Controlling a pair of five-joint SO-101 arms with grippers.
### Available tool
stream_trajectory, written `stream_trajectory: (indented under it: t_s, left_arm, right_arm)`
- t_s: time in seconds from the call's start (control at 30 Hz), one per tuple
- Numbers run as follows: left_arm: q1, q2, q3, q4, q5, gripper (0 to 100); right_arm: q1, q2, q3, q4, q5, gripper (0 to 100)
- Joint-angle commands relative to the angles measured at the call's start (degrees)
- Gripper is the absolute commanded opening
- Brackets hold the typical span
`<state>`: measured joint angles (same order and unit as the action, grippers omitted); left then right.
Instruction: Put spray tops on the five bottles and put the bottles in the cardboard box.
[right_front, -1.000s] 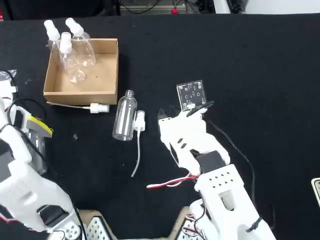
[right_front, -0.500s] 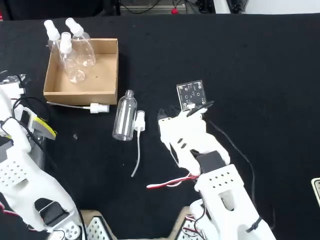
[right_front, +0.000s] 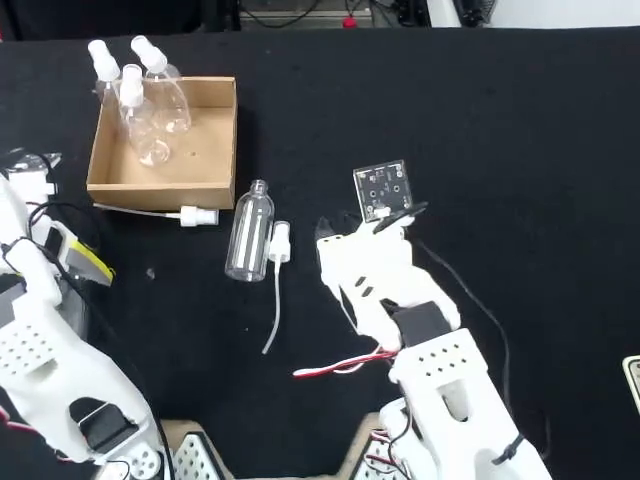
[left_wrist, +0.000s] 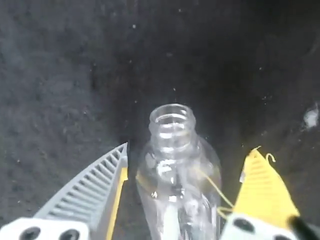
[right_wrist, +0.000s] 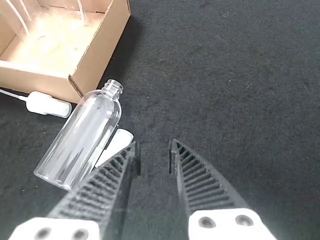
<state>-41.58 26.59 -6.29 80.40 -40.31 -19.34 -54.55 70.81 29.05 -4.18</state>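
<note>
From above, the cardboard box (right_front: 160, 188) stands on the black table (right_front: 500, 120). Three capped bottles (right_front: 150, 110) lean inside it, against its far wall. One spray top (right_front: 198, 215) lies just outside the box's near wall, by the corner that faces the right arm, and its thin tube runs along that wall. The lying bottle (right_front: 250, 232) rests near the same corner, without a top, its neck towards the box. The second spray top (right_front: 279, 243) lies just beside this bottle, on the side away from the box, with its tube trailing farther from the box. The right gripper (right_front: 325, 232) is beyond this second top, well apart from the box. The left gripper (right_front: 80, 270) is off the box's other near corner.

In the left wrist view, the left gripper (left_wrist: 190, 150) holds the capless bottle (left_wrist: 175, 160), with the grey finger (left_wrist: 100, 185) and the yellow finger (left_wrist: 260, 190) on its two sides. The bottle's open neck points away from the wrist.

In the right wrist view, the right gripper (right_wrist: 153, 150) has its fingers only narrowly apart, with nothing between them. Its tips point towards the box (right_wrist: 95, 65). The second spray top (right_wrist: 115, 145) is just beside one fingertip, and the lying bottle (right_wrist: 82, 140) lies between that top and the box. The first spray top (right_wrist: 47, 104) lies against the box wall.
</note>
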Motion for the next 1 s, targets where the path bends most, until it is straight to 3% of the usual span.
stream_trajectory:
  t_s: [0.0,0.2,0.4,0.67,0.83,0.97]
  left_arm:
    - [-0.7,-4.9,1.5,-1.6,-2.7,35]
    - [-2.0,-5.6,8.7,-10.3,-2.8,35]
    - [-2.2,-5.6,8.7,-9.8,-2.5,34]
    - [-2.3,-5.6,6.9,-9.7,-2.5,18]
    - [-2.6,-10.7,9.5,-9.9,-3.6,18]
    - [-2.8,-14.4,12.8,-10.4,-8.9,19]
  right_arm:
    - [1.0,-0.8,-0.4,-1.3,0.4,9.9]
    - [1.0,-0.8,-0.4,-1.3,0.4,9.9]
    - [1.0,-0.8,-0.4,-1.4,0.4,9.9]
    - [1.0,-0.8,-0.4,-1.4,0.4,9.9]
    - [1.0,-0.8,-0.4,-1.4,0.4,9.9]
    - [1.0,-0.8,-0.4,-1.4,0.4,9.9]
